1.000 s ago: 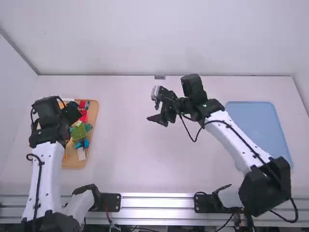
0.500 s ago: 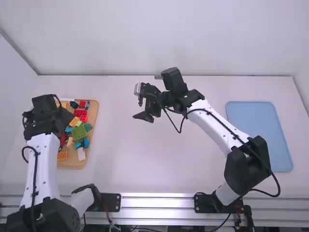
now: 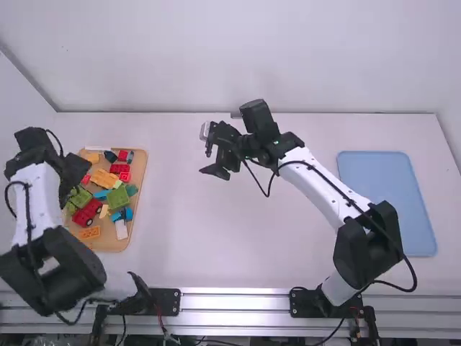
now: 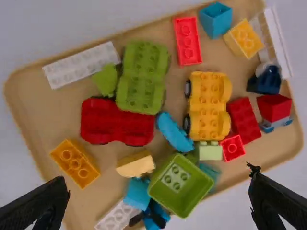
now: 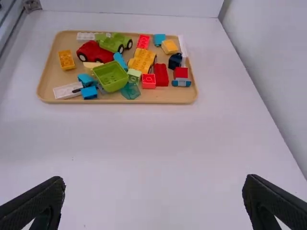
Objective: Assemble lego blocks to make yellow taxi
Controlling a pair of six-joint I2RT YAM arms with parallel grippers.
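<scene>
This looks like a robotics lab: at the bottom of the frame, two cabled robot arms [image 3: 328, 191] stand on a metal rail [image 3: 234, 304] edging a white worktop [image 3: 252, 245], with plain white walls [image 3: 230, 58] along the top and sides.

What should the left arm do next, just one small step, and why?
Probably ease the open left gripper over the yellow wheeled base and lower to grasp it: the gripper is empty above the tray, and that base looks like the taxi's chassis.
</scene>
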